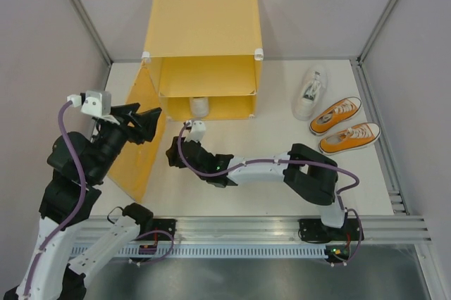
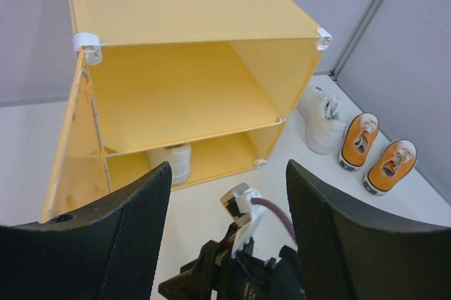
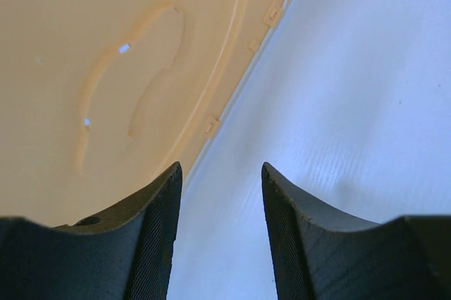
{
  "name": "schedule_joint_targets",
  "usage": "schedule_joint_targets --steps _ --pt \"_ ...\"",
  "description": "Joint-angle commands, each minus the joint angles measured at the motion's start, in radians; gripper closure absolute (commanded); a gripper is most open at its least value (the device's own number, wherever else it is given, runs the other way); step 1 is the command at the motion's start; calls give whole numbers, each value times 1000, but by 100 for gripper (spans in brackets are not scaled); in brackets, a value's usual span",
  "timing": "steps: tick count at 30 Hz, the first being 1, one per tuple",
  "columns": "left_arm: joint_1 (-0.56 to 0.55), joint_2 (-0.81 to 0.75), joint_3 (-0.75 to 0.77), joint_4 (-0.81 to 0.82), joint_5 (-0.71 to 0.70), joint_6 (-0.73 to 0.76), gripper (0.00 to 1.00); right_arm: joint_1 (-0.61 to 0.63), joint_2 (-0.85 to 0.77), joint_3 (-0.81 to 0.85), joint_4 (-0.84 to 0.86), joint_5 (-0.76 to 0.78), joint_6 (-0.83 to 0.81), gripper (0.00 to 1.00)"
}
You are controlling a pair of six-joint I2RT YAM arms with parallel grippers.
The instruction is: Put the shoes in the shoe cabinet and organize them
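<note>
The yellow shoe cabinet (image 1: 204, 32) stands at the back with its door (image 1: 137, 138) swung open to the left. One white shoe (image 1: 199, 106) sits in the lower compartment, also seen in the left wrist view (image 2: 173, 161). The other white shoe (image 1: 310, 92) and two orange shoes (image 1: 336, 115) (image 1: 350, 138) lie on the table to the cabinet's right. My left gripper (image 1: 149, 122) is open and empty, raised by the door. My right gripper (image 1: 172, 153) is open and empty, low over the table, pointing at the door's embossed face (image 3: 127, 82).
The upper shelf (image 2: 183, 96) holds nothing. Grey walls and a metal frame post (image 1: 377, 18) enclose the white table (image 1: 268, 131). The right arm's wrist (image 2: 243, 208) lies between my left fingers in the left wrist view.
</note>
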Motion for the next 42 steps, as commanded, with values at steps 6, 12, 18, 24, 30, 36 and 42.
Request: schedule_joint_targets --steps 6,12,18,24,30,36,42 --pt "-1 31 31 18 143 -92 29 15 97 111 8 3 -23 45" --pt "-1 -30 -135 41 73 -34 29 -4 -30 -32 42 0 9 44" --pt "-1 -154 -340 68 -114 15 28 -71 -310 -312 -20 9 -14 44" --pt "-1 -207 -387 93 -193 38 25 -157 -637 -483 -168 34 -69 45" --pt "0 -210 -397 74 -135 23 23 -333 -961 -515 -446 149 -135 47" --pt "-1 -207 -400 73 -99 20 23 -828 -986 -509 -503 -165 -183 47" --pt "-1 -214 -400 74 -84 18 23 -1190 -675 -385 -417 -406 -201 47"
